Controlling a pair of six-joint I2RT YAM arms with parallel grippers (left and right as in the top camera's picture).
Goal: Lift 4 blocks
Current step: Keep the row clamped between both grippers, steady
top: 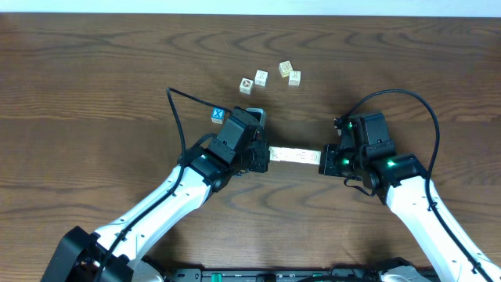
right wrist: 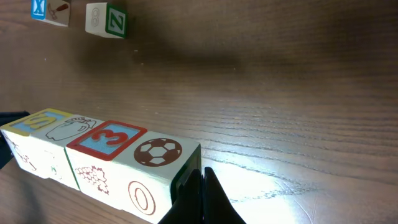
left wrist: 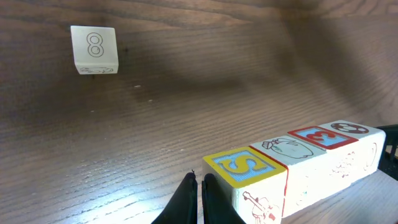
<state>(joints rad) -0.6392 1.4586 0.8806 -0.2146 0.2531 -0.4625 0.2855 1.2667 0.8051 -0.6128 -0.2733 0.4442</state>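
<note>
- Blocks (top: 293,156), four set end to end in one row, sat between the two tools near the middle of the table (top: 94,94). The wrist views showed an S, a line drawing, a red 3 and a football on their upper faces.
- Left tool (left wrist: 199,182) was clenched, fingers together with nothing between them, and its tip appeared pressed against the S end of the row.
- Right tool (right wrist: 202,177) was likewise clenched on nothing, with its tip at the football end.
- Step judged: the end-to-end squeeze that holds the row up after the raise. The row had cleared the table.
- Next move judged: both arms should keep still while holding the inward pressure, since any drift apart would probably drop the middle blocks.
- Loose cubes (top: 261,77) lay well beyond the row, and a blue-and-white cube (top: 218,115) lay just beside the left arm.
</note>
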